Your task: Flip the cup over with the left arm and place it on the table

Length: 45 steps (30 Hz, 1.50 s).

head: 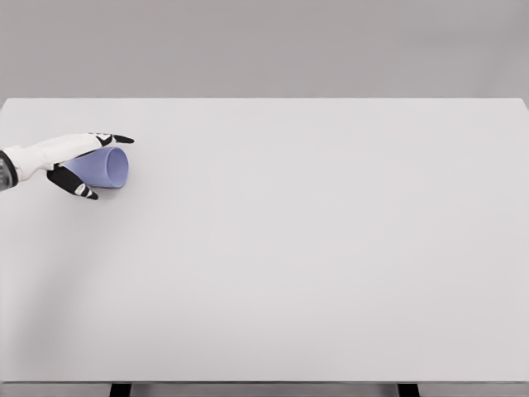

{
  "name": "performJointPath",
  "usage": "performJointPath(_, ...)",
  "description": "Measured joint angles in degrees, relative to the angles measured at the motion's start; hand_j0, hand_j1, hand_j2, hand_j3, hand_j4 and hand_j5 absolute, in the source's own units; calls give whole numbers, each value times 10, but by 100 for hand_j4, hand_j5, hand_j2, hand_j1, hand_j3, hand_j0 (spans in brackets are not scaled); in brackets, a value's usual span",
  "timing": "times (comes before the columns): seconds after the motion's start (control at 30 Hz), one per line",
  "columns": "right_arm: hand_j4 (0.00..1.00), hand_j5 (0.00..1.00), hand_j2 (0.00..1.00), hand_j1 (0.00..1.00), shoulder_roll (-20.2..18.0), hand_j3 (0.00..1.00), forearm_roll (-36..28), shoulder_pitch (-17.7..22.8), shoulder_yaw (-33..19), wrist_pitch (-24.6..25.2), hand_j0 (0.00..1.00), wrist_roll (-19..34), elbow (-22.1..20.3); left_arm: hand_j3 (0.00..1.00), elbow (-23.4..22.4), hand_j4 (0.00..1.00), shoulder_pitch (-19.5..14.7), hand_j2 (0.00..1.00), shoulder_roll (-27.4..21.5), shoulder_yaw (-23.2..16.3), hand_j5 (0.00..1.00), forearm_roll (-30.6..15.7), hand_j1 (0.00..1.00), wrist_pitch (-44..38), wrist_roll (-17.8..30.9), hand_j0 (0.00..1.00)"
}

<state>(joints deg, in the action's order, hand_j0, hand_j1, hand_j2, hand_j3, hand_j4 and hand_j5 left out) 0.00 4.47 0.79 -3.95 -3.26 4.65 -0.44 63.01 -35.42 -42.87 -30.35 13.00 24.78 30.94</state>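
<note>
One head view, looking down and forward across the surface (314, 248).

The camera sits high at the near edge, facing the grey back wall (264, 45). It stands far enough back to take in almost the whole top, from far edge to near edge, with two dark legs (121, 389) showing at the bottom.

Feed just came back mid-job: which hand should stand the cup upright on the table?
Left. The left hand is already open around the blue cup, which is on its side at the table's far left. The right hand is out of view.
</note>
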Motion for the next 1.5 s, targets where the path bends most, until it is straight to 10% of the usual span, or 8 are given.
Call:
performJointPath(0.9, 100, 100, 100, 100, 0, 100, 0, 0, 0, 0, 100, 0, 0, 100, -2, 100, -8, 100, 28, -4, 100, 28, 100, -28, -3, 100)
performJointPath(1.5, 100, 100, 100, 100, 0, 100, 0, 0, 0, 0, 100, 0, 0, 52, -5, 52, -9, 52, 36, -12, 52, 59, 52, -55, -20, 52)
